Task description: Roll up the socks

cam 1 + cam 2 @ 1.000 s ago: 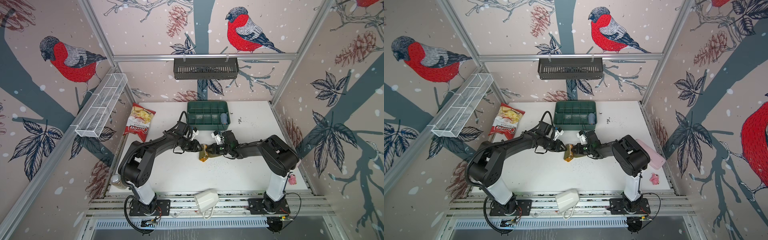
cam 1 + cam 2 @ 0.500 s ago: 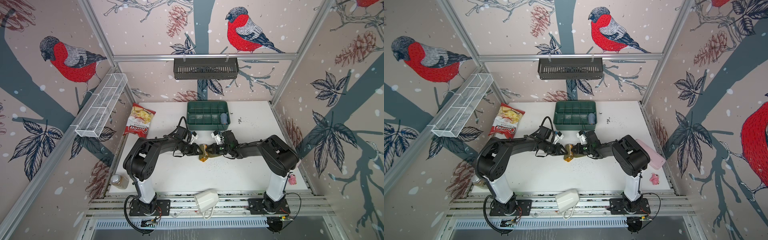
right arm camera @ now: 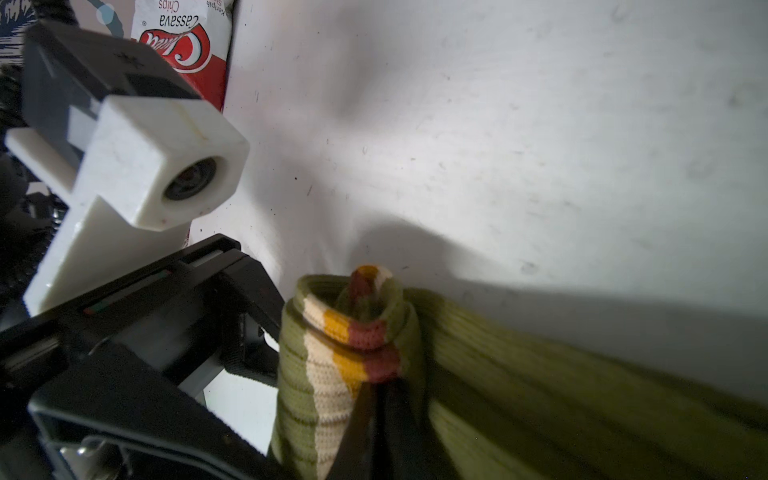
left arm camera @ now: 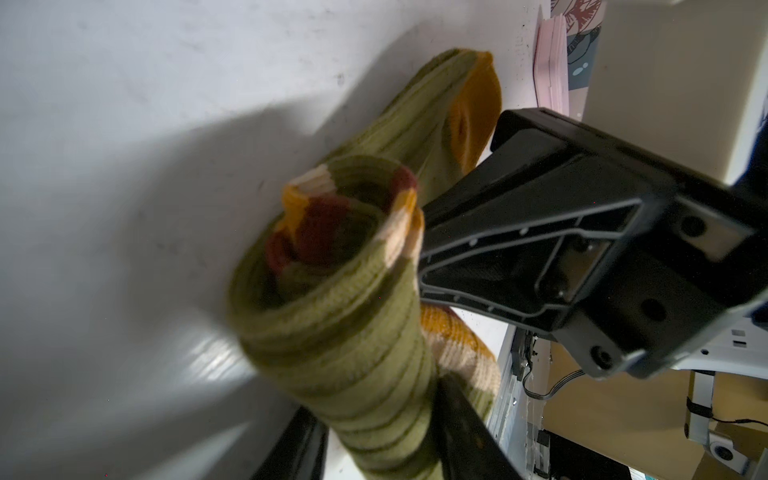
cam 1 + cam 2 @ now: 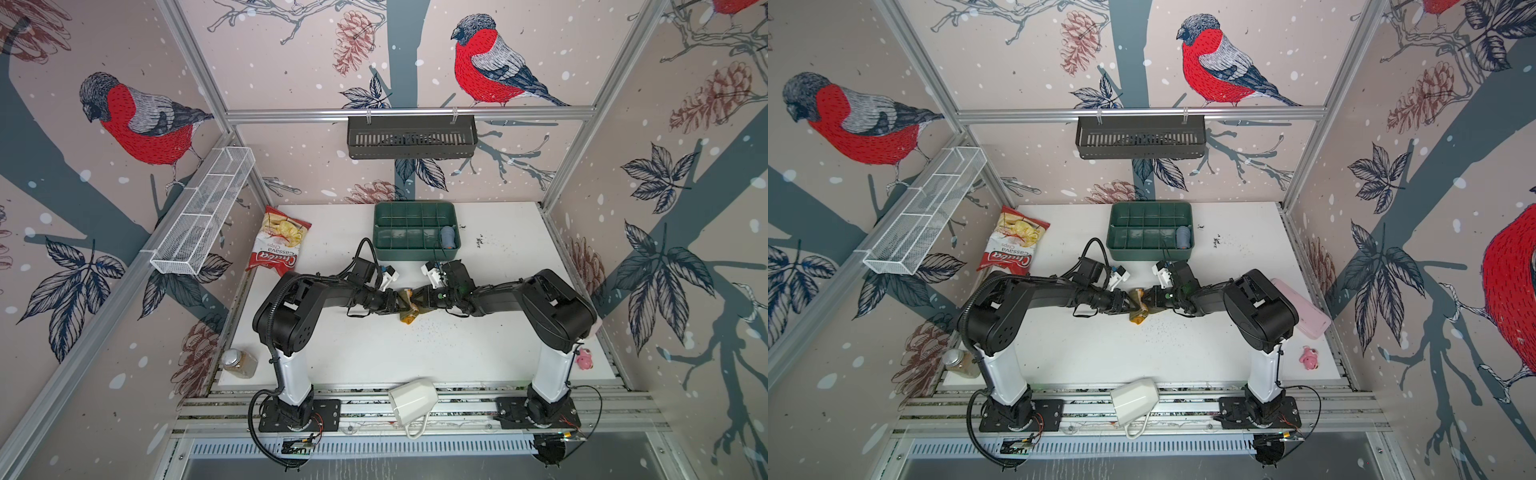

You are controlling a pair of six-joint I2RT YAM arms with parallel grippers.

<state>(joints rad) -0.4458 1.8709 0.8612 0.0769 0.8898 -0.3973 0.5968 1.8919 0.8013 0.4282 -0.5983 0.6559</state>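
White table [image 5: 498, 345], bird-print walls on three sides. Far left: chips bag [image 5: 277, 245] toward the back, glass jar [image 5: 239, 363] at the front corner, both well apart from the work.

Mid-table: left gripper [image 5: 395, 301], jaws part-way apart and closed around the thick end of the socks [image 5: 409, 311]. The socks lie on the table between the two arms, mostly rolled. In the wrist views the cuff stripes spiral at the core, and in both top views a mustard end lies loose toward the front. From the other side comes the right gripper [image 5: 420, 297], jaws narrow, pinching fabric at the striped cuff.

Step in hand, as I read it: finish the roll and tuck it. Best done with the core pinched firm, the outer layer drawn over under even tension, and the loose end fed in last. Risk: the tips nearly meet, so there is little room to turn. Easing either grip may let the knit spring open.

Behind: green tray [image 5: 415, 254] holding a blue-grey sock roll [image 5: 448, 236], near but not in the way. Right edge: small pink toy [image 5: 584, 359].
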